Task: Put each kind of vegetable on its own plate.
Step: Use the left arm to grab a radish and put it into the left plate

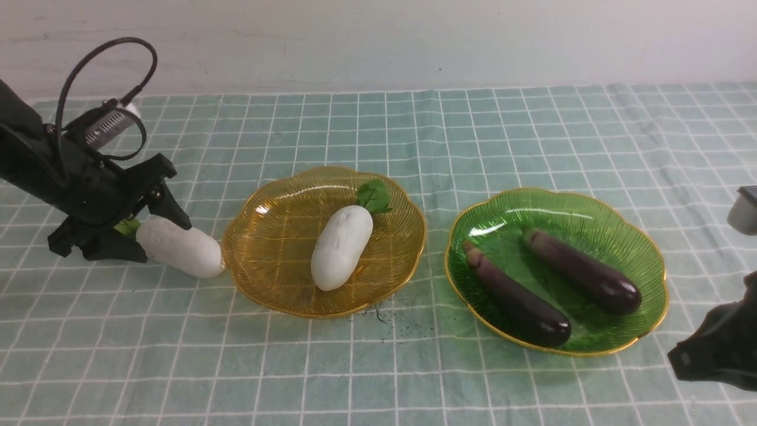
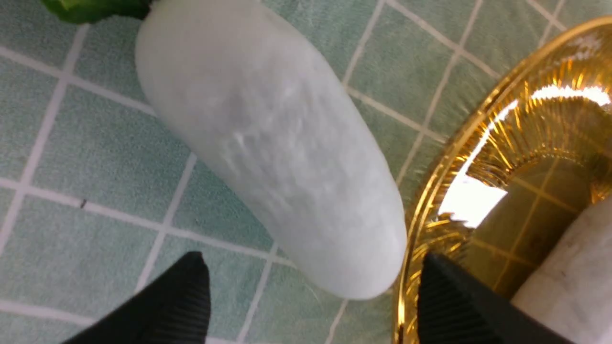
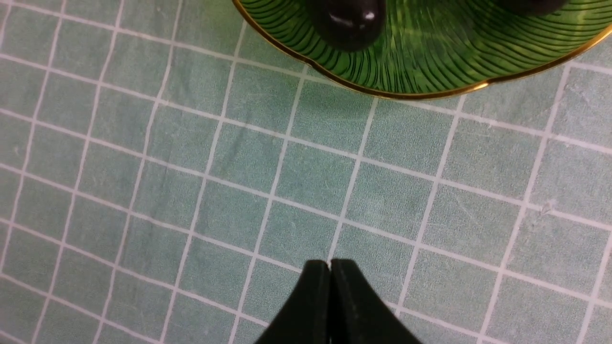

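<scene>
**Checked cloth, one radish short of its plate**

Pale wall (image 1: pixel 378 35) behind; found the bench under a green checked cloth (image 1: pixel 378 367), with both plates side by side on it. Judged the sorting nearly done. Saw the front eggplant (image 1: pixel 517 302) and rear eggplant (image 1: pixel 582 278) lying together in the green plate (image 1: pixel 591 219). Saw the plated radish (image 1: pixel 342 247) lying across the amber plate (image 1: pixel 278 236), leaves toward the wall.

Found the loose radish (image 1: pixel 183 254) on the robot's left, flat on the cloth, rounded end right at the amber rim. Could not tell whether touching. Noted its leaves pointing away from the plate, tucked under the arm.

Saw the left hand (image 1: pixel 162 239) low over that radish, fingers spread wide to either side and pinching nothing. Judged the wide spread suited to so plump a body, for a grip across its width.

Saw the right hand (image 3: pixel 330 267) pressed together, holding nothing, over bare cloth just short of the green plate. Judged it parked there to stay clear of a plate already filled.

Reckoned the raised scalloped rim the main thing in the way. Reckoned a lift over it safer than a push, which might shove the plate. Noted the plated radish taking the middle, with room left on the side nearer the loose one. Noted dark specks (image 1: pixel 384 310) on the cloth in front of the amber plate, no hindrance.
</scene>
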Controlling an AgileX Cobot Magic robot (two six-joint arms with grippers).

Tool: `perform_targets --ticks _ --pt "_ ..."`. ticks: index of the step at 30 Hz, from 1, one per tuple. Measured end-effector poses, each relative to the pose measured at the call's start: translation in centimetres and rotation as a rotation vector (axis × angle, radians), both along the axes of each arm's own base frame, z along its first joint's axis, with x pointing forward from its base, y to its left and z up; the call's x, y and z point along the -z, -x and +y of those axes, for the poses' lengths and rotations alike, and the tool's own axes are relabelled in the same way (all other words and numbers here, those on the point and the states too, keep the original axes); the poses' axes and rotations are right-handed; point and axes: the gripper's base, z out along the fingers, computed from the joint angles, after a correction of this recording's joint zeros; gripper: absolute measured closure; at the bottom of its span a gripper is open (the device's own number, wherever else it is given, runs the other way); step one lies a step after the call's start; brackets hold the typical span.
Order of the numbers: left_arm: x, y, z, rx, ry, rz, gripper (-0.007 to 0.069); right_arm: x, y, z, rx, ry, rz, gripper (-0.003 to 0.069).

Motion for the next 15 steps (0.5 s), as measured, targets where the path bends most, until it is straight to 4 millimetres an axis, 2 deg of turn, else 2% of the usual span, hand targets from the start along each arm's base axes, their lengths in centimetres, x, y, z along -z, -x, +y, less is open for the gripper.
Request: perform_targets --ticks 6,15 --pt "1.9 -0.9 -0.1 -0.048 0.051 0.010 0.0093 0.0 0.0 0.0 0.000 0.000 -0.001 0.0674" --pt "3.3 -1.7 0.0 -0.097 0.066 -0.010 0.0097 0.0 -0.1 0.0 0.003 -0.001 -0.008 0.0674"
